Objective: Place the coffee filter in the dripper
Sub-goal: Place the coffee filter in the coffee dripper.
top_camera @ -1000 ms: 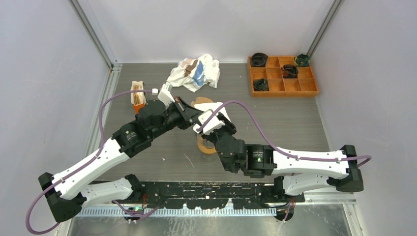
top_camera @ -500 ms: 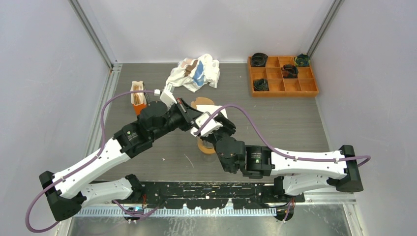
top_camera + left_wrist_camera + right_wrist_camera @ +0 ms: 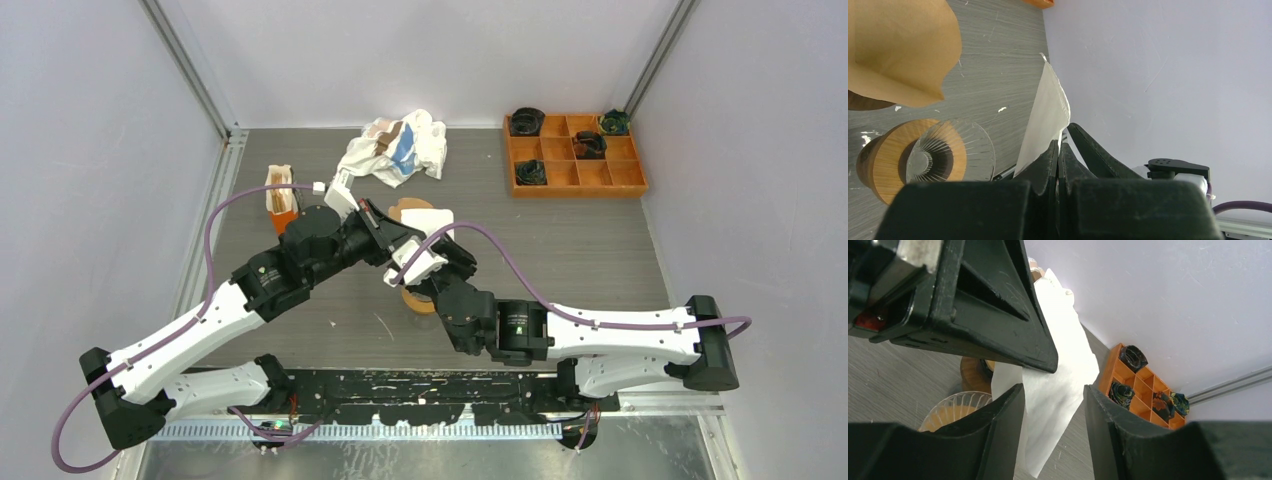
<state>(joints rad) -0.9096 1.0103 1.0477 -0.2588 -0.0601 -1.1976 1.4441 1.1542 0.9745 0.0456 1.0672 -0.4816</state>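
Left wrist view: the left gripper (image 3: 1058,146) is clamped shut on one edge of a white coffee filter (image 3: 1049,112), holding the paper up off the grey table (image 3: 998,60). Below and to one side stands the glass dripper (image 3: 945,155) on its wooden collar, with a tan paper cone (image 3: 898,47) near it. Seen from the right wrist, the right gripper (image 3: 1053,390) has its fingers parted on either side of the hanging filter; whether either finger touches the paper is hard to tell. An orange tray (image 3: 1140,382) sits at the table's far side.
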